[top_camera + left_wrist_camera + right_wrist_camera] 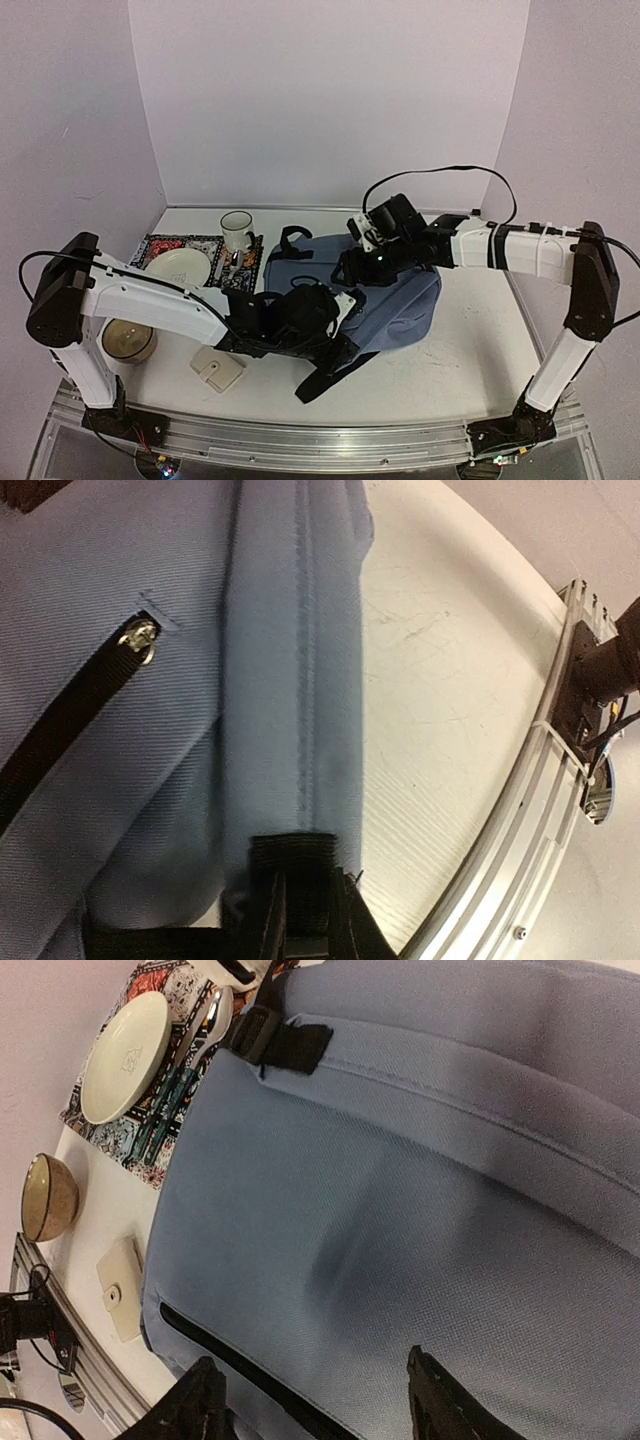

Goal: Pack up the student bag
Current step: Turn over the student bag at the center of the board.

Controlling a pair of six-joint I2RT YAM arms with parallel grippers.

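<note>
Top external view: the student bag (pixel 400 300) lies flat mid-desk (pixel 480 360), and both claws are on it. Its black top handle (pixel 290 238) points away to the far left, so its long axis seems to run roughly across the desk, left to right. The left claw (pixel 335 325) sits at the bag's near-left edge and the right claw (pixel 362 262) over its far side. Neither arm is clearly nearer, since the bag lies between and under them. A mug (pixel 237 232), a plate (pixel 178 266), a bowl (pixel 128 340) and a small beige case (pixel 217 368) wait well off to the left of the left claw.

Left wrist view: the jaws are drawn close together on a black webbing tab (pixel 292 852) at the bag's hem, which looks like a pinch grip on that tab. The seam runs straight ahead of the claw. The zipper pull (pixel 139 640) lies ahead and to the left at the top of a black zipper line, clear of the fingers — that offset is what any opening move turns on.

Right wrist view: the fingers (pixel 205 1400) stand wide apart and hold nothing, with bag fabric spread directly beneath and ahead of them. Just beside the left finger a black zipper (pixel 240 1360) slants past. By my judgement, the left claw anchors the bag while the right must travel along that line to find a pull.
</note>
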